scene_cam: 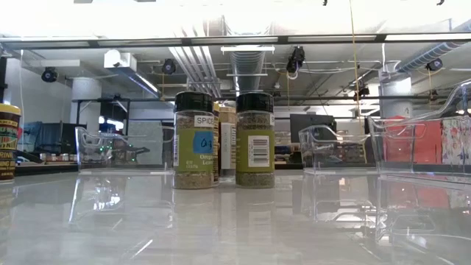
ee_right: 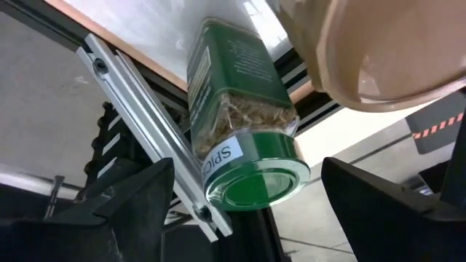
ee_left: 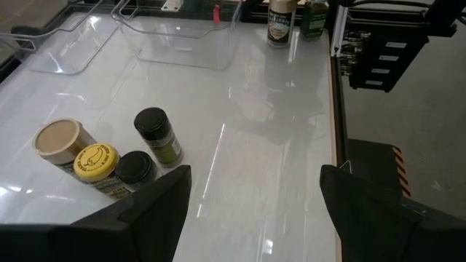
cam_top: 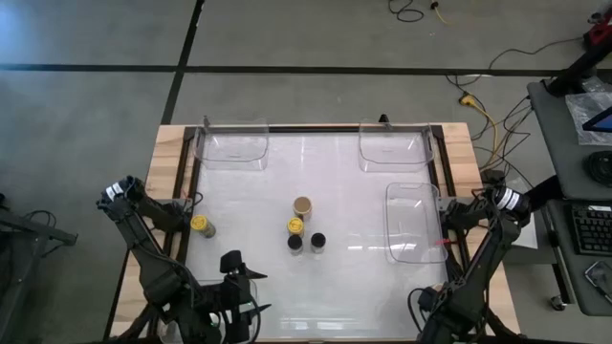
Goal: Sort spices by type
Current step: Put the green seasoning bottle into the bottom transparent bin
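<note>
Green-lidded spice jar (ee_right: 244, 124) labelled "SPIC" (rest hidden)

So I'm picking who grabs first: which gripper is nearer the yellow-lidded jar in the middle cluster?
Left. The left gripper sits just below-left of the yellow-lidded jar; the right gripper is at the table's right corner.

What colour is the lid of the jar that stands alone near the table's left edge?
Yellow. The lone jar shows its lid best in the high view.

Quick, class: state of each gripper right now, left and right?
Left gripper: open, holding nothing, near the table's front edge.
Right gripper: open, holding nothing; a green-lidded jar lies just ahead of it.
</note>
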You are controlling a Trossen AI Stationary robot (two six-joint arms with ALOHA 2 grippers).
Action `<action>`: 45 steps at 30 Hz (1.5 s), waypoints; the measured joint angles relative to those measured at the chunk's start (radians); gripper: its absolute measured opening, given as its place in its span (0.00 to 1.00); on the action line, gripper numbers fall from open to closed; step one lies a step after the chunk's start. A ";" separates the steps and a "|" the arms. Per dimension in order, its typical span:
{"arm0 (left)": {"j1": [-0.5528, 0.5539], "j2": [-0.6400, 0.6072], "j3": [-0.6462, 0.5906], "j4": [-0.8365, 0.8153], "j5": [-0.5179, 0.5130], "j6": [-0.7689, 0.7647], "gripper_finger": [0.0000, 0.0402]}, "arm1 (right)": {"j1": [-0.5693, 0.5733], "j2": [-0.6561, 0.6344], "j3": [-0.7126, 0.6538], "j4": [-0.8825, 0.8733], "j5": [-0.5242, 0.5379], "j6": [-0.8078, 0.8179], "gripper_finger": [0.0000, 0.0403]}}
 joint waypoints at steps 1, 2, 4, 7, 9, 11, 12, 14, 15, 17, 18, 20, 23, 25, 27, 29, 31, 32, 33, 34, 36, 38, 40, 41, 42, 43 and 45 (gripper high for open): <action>0.000 0.000 0.000 0.000 0.000 0.000 0.72 | 0.000 0.000 -0.003 0.003 0.000 0.005 0.83; 0.000 0.000 0.000 0.000 0.000 0.000 0.72 | 0.000 0.000 -0.005 0.004 0.000 0.006 0.82; 0.000 0.000 0.000 0.000 0.000 0.000 0.72 | 0.000 0.000 -0.006 0.008 0.000 0.011 0.81; 0.000 0.000 0.000 0.000 0.000 0.000 0.72 | 0.000 0.001 -0.010 0.007 0.002 0.025 0.78; 0.000 0.000 0.000 0.000 0.000 0.000 0.72 | -0.001 0.001 -0.011 0.010 0.003 0.026 0.76; 0.000 0.000 0.000 0.000 0.000 0.000 0.72 | -0.003 0.001 -0.012 0.011 0.004 0.026 0.74; 0.000 0.000 0.000 0.000 0.000 0.000 0.72 | -0.004 0.001 -0.012 0.011 0.004 0.026 0.73; 0.000 0.000 0.000 0.000 0.000 0.000 0.72 | -0.005 0.001 -0.013 0.012 0.004 0.026 0.71; 0.000 0.000 0.000 0.000 0.000 0.000 0.72 | -0.005 0.001 -0.013 0.012 0.004 0.026 0.70; 0.000 0.000 0.000 -0.002 0.000 0.000 0.72 | -0.007 0.001 -0.013 0.015 0.004 0.025 0.68; 0.000 0.000 0.000 -0.003 0.000 0.000 0.72 | -0.007 0.001 -0.013 0.018 0.004 0.025 0.67; 0.000 0.000 0.000 -0.003 0.000 0.000 0.72 | -0.007 0.001 -0.014 0.022 0.004 0.025 0.64; 0.000 0.000 0.000 -0.003 0.000 0.000 0.72 | -0.007 0.001 -0.014 0.030 0.004 0.025 0.60; 0.000 0.000 0.000 -0.003 0.001 0.000 0.72 | -0.007 0.001 -0.014 0.031 0.004 0.025 0.58; 0.000 0.000 0.000 -0.003 0.000 0.000 0.72 | -0.007 0.001 -0.014 0.032 0.003 0.024 0.56; 0.000 0.000 0.000 -0.003 0.001 0.000 0.72 | -0.007 0.001 -0.014 0.034 0.003 0.023 0.54; 0.000 0.000 0.000 -0.003 0.001 0.000 0.72 | -0.007 0.001 -0.014 0.035 0.003 0.011 0.53; 0.000 0.000 0.000 -0.003 0.001 0.000 0.72 | -0.007 0.001 -0.014 0.037 0.002 0.003 0.52; 0.000 0.000 0.000 -0.003 0.001 0.000 0.72 | -0.007 0.001 -0.013 0.041 0.000 -0.007 0.52; 0.000 0.000 0.000 -0.003 0.001 0.000 0.72 | -0.007 0.001 -0.010 0.046 -0.003 -0.018 0.52; 0.000 0.000 0.000 -0.003 0.001 0.000 0.72 | -0.007 0.002 0.007 0.055 -0.009 -0.023 0.52; 0.000 0.000 0.000 -0.004 0.001 0.000 0.72 | -0.007 0.002 0.032 0.052 -0.010 -0.021 0.52; 0.000 0.000 0.000 -0.004 0.001 0.004 0.72 | -0.009 0.002 0.055 0.050 -0.007 -0.021 0.51; 0.000 0.000 0.000 -0.004 0.001 0.004 0.72 | -0.011 0.002 0.067 0.050 0.000 -0.021 0.51; 0.000 0.000 0.000 -0.004 0.001 0.004 0.72 | -0.013 0.002 0.082 0.053 0.019 -0.021 0.51; 0.000 0.000 0.000 -0.004 0.001 0.004 0.72 | -0.015 0.002 0.098 0.059 0.043 -0.022 0.51; 0.000 0.000 0.000 -0.004 0.001 0.008 0.72 | -0.023 0.002 0.128 0.061 0.090 -0.025 0.51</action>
